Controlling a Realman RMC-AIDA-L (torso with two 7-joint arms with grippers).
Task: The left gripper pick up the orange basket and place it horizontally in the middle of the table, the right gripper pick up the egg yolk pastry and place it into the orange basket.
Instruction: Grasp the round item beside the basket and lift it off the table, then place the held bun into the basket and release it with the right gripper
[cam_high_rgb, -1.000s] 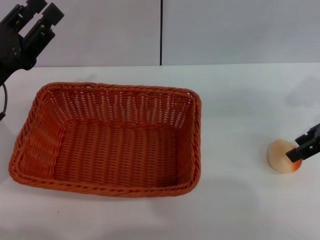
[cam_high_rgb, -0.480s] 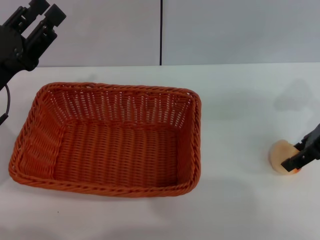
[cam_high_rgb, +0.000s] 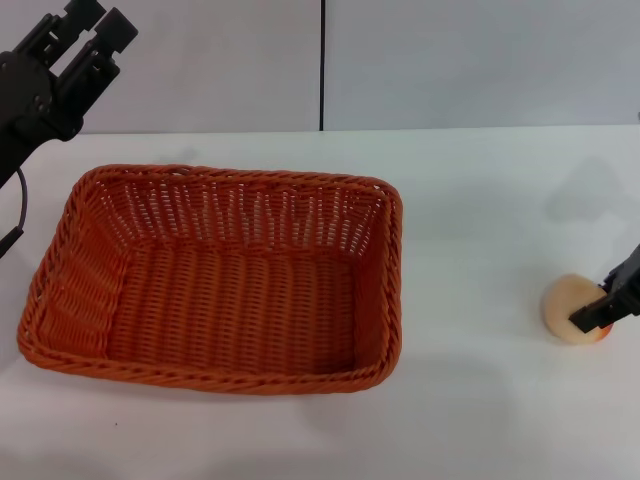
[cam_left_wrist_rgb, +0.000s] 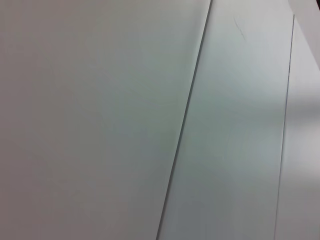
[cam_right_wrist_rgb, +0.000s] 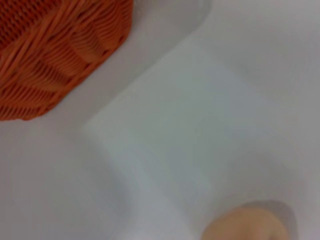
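Observation:
The orange basket (cam_high_rgb: 392, 262) lies lengthwise on the white table (cam_high_rgb: 480, 190), left of the middle, with nothing in it. One corner of the basket (cam_right_wrist_rgb: 47, 55) shows in the right wrist view. My left gripper (cam_high_rgb: 92, 30) hangs open and high above the table's far left, clear of the basket. The egg yolk pastry (cam_high_rgb: 568, 305) rests on the table at the right edge. A dark tip of my right gripper (cam_high_rgb: 606, 308) touches its right side. The pastry (cam_right_wrist_rgb: 245, 226) also shows close under the right wrist camera.
A grey wall with a dark vertical seam (cam_high_rgb: 322, 65) stands behind the table. Bare white tabletop lies between the basket and the pastry. The left wrist view shows only wall panels.
The right gripper tip has come down and now sits lower against the pastry's right side. The pastry has shifted a little to the right. The left gripper has drifted slightly right.

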